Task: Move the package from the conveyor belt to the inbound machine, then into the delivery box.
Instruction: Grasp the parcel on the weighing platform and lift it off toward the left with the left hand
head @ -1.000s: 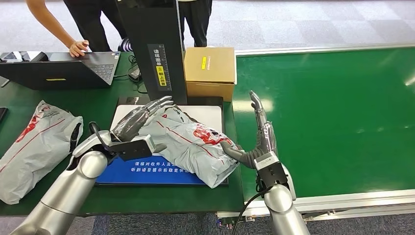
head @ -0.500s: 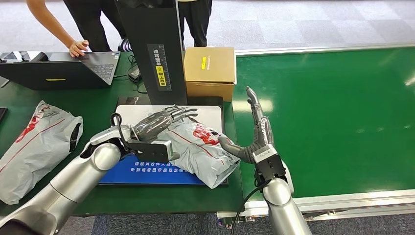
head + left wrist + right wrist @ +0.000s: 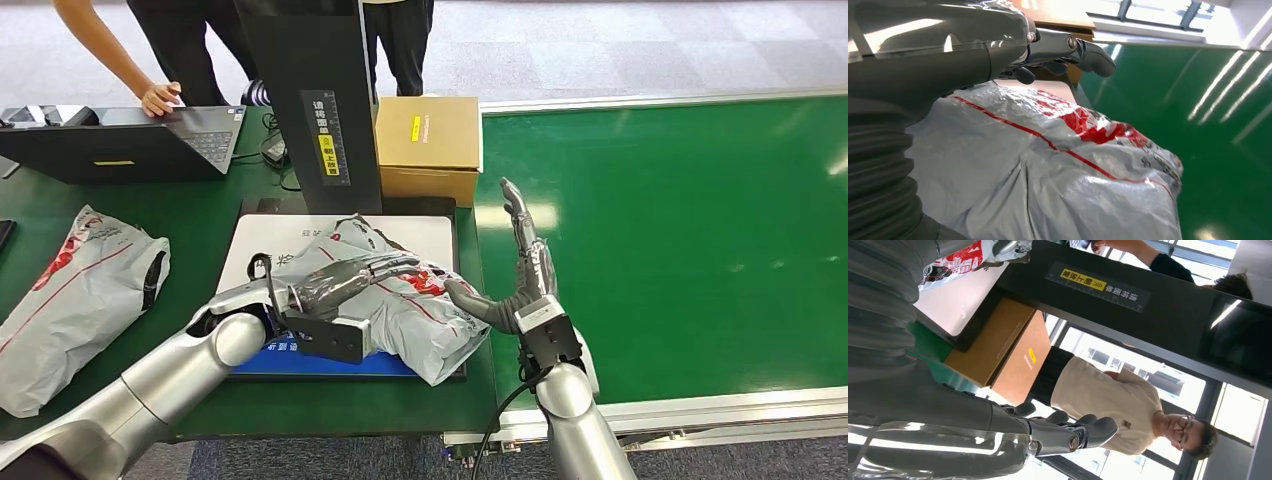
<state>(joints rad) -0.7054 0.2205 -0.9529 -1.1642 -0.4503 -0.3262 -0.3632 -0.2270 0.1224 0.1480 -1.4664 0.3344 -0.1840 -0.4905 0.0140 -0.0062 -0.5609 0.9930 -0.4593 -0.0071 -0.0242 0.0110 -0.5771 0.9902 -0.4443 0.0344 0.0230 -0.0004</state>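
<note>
Two nearby obstacles: cardboard box, black scanner post behind package.

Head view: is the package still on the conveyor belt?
No, the package lies on the inbound machine's platform, left of the conveyor belt.

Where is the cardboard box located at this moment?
In the head view the cardboard box stands on the table at the far end, just right of the black upright column and beside the green conveyor belt.
</note>
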